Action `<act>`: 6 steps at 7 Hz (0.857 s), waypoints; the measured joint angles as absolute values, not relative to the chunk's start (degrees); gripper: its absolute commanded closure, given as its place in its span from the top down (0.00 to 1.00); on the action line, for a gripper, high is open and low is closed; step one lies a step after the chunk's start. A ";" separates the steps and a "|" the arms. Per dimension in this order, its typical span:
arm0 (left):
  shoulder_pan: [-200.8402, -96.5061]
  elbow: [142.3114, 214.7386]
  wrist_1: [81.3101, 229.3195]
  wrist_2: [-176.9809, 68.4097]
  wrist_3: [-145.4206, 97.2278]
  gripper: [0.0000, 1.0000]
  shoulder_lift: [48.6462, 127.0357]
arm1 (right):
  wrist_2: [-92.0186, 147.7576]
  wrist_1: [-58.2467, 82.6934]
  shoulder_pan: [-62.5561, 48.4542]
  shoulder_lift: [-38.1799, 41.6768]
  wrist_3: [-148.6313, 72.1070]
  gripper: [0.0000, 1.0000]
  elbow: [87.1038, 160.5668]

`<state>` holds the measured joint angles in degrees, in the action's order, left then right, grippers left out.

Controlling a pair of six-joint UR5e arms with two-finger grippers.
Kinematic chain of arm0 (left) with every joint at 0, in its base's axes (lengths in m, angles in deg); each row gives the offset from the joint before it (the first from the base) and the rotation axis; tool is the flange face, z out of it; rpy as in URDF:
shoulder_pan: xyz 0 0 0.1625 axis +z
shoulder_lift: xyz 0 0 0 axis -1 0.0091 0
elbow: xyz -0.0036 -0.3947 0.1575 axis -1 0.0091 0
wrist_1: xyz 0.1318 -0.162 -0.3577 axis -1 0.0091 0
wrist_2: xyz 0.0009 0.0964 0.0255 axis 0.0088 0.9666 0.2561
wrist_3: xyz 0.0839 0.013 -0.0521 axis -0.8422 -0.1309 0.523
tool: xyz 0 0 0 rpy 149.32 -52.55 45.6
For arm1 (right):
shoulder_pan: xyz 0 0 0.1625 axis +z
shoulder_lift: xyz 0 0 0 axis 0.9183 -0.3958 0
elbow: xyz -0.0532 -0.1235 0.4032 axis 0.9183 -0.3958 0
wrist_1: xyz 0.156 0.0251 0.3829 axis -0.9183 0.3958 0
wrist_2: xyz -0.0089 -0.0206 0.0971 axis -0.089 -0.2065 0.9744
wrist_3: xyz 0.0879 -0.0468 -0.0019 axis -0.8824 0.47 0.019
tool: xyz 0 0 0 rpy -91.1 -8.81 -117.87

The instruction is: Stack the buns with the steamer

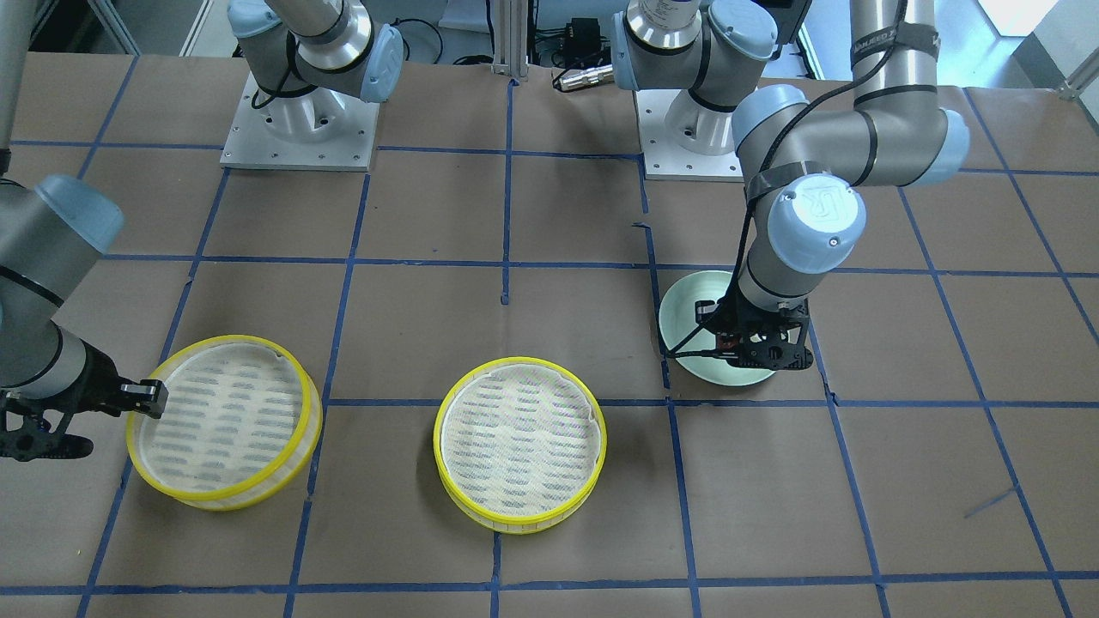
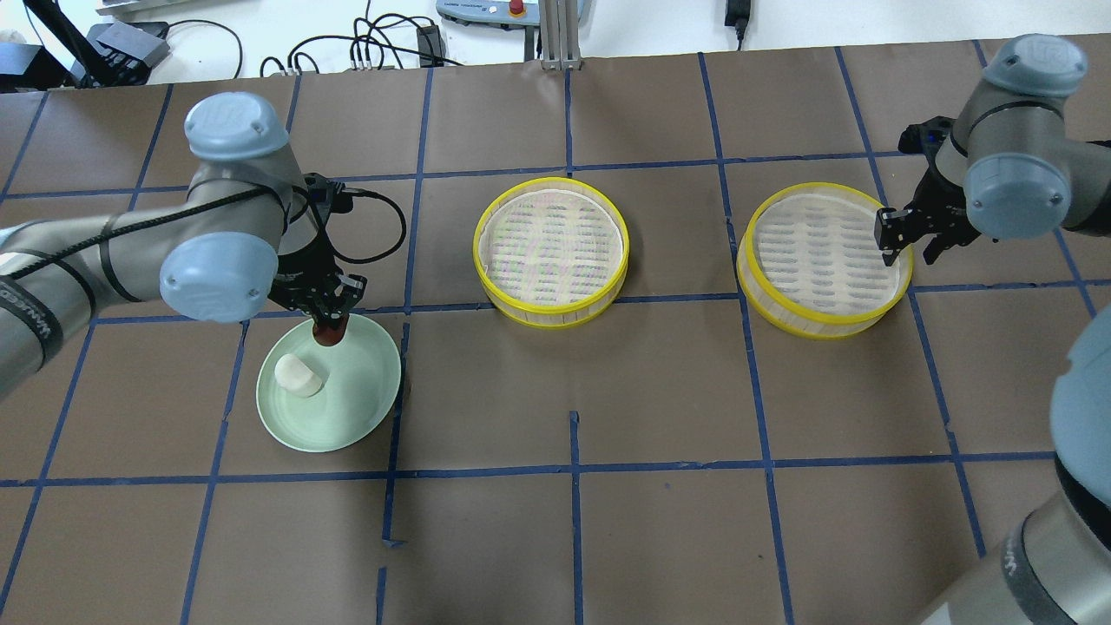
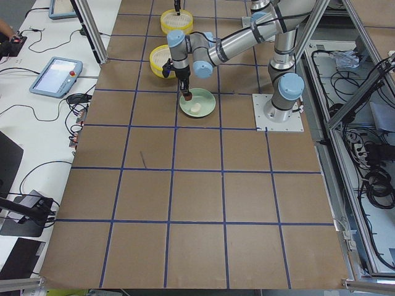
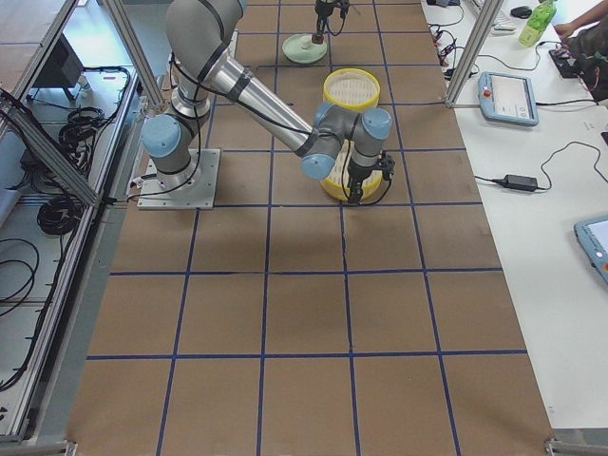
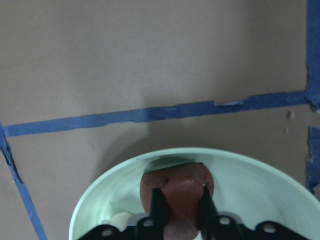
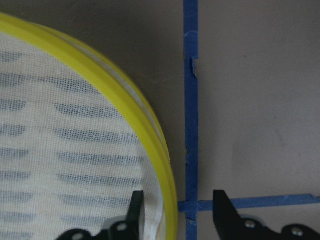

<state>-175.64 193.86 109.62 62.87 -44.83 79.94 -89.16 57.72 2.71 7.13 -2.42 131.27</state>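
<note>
Supervisor: Left claw (image 5: 181, 192), state and load?

Robot: My left claw is clamped on the dark reddish-brown oval bun (image 5: 175, 180), one finger on each side. The bun sits over the far inner edge of the round pale green plate (image 2: 364, 386). I cannot tell whether it rests on the plate or hangs just clear of it. The smooth white oblong bun (image 2: 299, 376) lies on the same plate, near the brown one.

Supervisor: Right claw?

Robot: My right claw (image 6: 178, 197) has its fingers apart, straddling the rim of the round yellow-rimmed steamer tray with a white mesh floor (image 2: 816, 323) on my right side. One finger is inside, over the mesh. The other is outside, over the brown paper worktop (image 2: 660, 391), close to a crossing of blue tape lines (image 6: 191, 150).

Supervisor: Other items?

Robot: A second yellow-rimmed steamer tray (image 2: 551, 314) stands mid-worktop, between the plate and the first tray and apart from both claws.
</note>
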 measured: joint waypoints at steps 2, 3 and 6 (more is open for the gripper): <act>-176.91 185.26 118.27 54.05 -35.20 0.02 78.86 | -88.41 57.49 2.67 7.10 -1.92 0.08 131.20; -178.98 183.22 115.40 50.94 -29.83 0.00 80.39 | -88.27 57.39 2.66 6.96 -1.68 0.08 131.03; -188.98 179.77 96.96 47.50 -10.95 0.73 91.67 | -86.44 56.08 2.66 5.58 -1.46 0.08 128.72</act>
<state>-188.98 179.77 96.96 47.50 -10.95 91.67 -86.44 56.08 2.66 5.58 -1.46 128.72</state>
